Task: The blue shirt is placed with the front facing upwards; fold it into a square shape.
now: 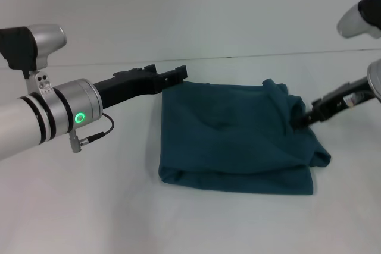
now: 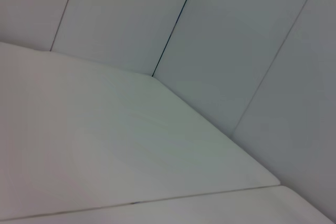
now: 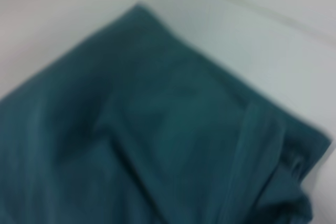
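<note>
Although the folding appears largely done, the blue shirt [image 1: 235, 138] is recorded as a roughly square, multi-layered bundle lying around the middle of the white surface [image 1: 89, 206], somewhat toward its right edge, with the lettering not visible. The near edge of the bundle is seen as a thick, fairly straight fold; the right-hand side is bunched and raised, with a ribbed band shown in the right wrist view. The right gripper [image 1: 297, 120] is found at that bunched right side, its tip above the cloth; whether the jaws are open or pinching a fold there cannot be told, as the fingertips themselves are not made out. The left gripper [image 1: 172, 75] is held just off the far left corner of the bundle, well above the surface, and whether its jaws are spread or pressed together cannot be told; nothing but bare surface and wall panels is shown by its wrist camera. The step in hand is judged to be the tidying of the right side. It would be done well if the gathered cloth were drawn flat and laid level with the top layer, released only once settled, and if the opposite corner were steadied so the square is not dragged askew.
</note>
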{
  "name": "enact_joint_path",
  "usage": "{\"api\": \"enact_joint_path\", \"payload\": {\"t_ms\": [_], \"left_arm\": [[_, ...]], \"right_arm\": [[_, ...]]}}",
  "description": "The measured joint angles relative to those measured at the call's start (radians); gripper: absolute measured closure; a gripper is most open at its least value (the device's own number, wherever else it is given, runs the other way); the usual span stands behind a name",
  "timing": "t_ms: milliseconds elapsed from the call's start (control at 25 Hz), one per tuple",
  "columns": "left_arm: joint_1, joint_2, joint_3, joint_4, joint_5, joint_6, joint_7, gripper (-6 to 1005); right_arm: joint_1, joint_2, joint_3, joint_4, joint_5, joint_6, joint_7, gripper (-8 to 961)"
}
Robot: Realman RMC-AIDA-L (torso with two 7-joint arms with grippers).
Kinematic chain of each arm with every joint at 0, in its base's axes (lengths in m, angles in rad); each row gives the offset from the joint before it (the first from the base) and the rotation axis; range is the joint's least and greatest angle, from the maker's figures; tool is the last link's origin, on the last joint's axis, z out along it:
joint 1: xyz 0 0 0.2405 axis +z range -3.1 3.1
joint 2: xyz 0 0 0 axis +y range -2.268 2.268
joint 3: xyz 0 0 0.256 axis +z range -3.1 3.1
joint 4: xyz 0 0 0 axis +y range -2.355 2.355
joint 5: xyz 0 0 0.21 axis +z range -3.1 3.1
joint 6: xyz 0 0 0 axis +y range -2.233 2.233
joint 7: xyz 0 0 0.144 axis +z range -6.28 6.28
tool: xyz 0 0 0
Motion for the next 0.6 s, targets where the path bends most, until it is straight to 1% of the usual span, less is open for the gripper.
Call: {"api": "enact_joint_path", "payload": {"t_ms": [80, 200, 400, 520, 600], "left_arm": [[0.000, 0.000, 0.000, 0.000, -0.003, 0.000, 0.001, 137], [0.000, -0.001, 0.003, 0.001, -0.006, 0.001, 0.002, 137], [-0.003, -0.001, 0.007, 0.002, -0.008, 0.002, 0.003, 137], [-0.002, -0.002, 0.005, 0.003, -0.008, 0.004, 0.003, 137], [0.000, -0.002, 0.003, 0.004, -0.008, 0.009, 0.003, 137]], "right_arm": [[0.001, 0.000, 0.001, 0.000, 0.017, 0.017, -0.002, 62], [0.021, 0.000, 0.001, 0.021, 0.035, 0.094, 0.000, 66], [0.076, 0.008, -0.006, 0.136, 0.034, 0.237, -0.002, 80], [0.092, 0.012, -0.013, 0.198, 0.033, 0.314, -0.006, 92], [0.096, 0.014, -0.016, 0.226, 0.034, 0.342, -0.009, 100]]}}
